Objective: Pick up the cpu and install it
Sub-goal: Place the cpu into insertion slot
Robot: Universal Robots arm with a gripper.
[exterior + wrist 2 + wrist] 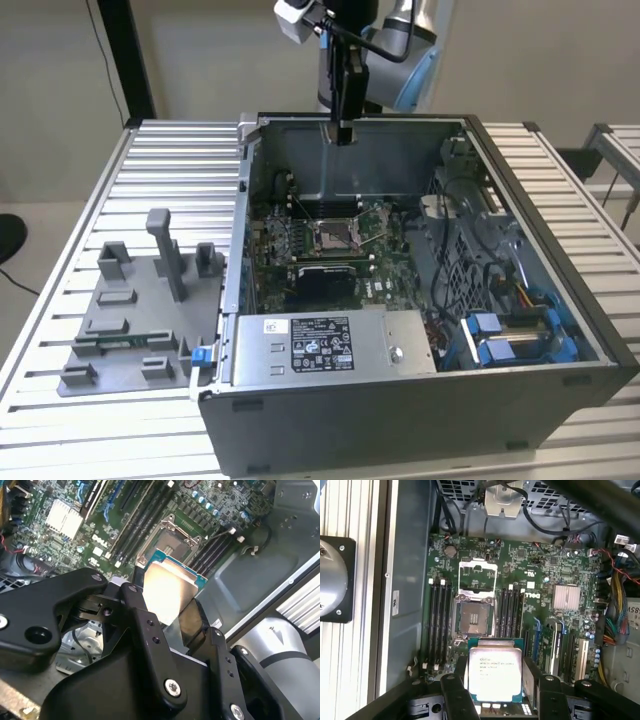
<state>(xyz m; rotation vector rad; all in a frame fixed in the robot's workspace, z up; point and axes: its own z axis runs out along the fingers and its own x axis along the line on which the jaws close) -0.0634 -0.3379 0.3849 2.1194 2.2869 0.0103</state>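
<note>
My gripper [497, 687] is shut on the cpu [495, 672], a small square chip with a pale silver top and a green edge. Black fingers [454, 690] press on two opposite sides of it. In the second wrist view the cpu [167, 592] sits between the fingers [137, 605] with its shiny top catching the light. In the exterior view the gripper [343, 130] hangs above the back of the open computer case [560, 300], well above the motherboard. The metal-framed socket [475, 617] with its dark centre lies open on the board below, its lid frame [478, 575] swung back.
Dark memory slots [439, 625] flank the socket, and a silver heatsink [566, 598] sits further along the board. A power supply [330, 345] fills the case front, with cables and blue drive parts [500, 335] on the exterior view's right. A grey fixture tray [130, 320] lies outside the case.
</note>
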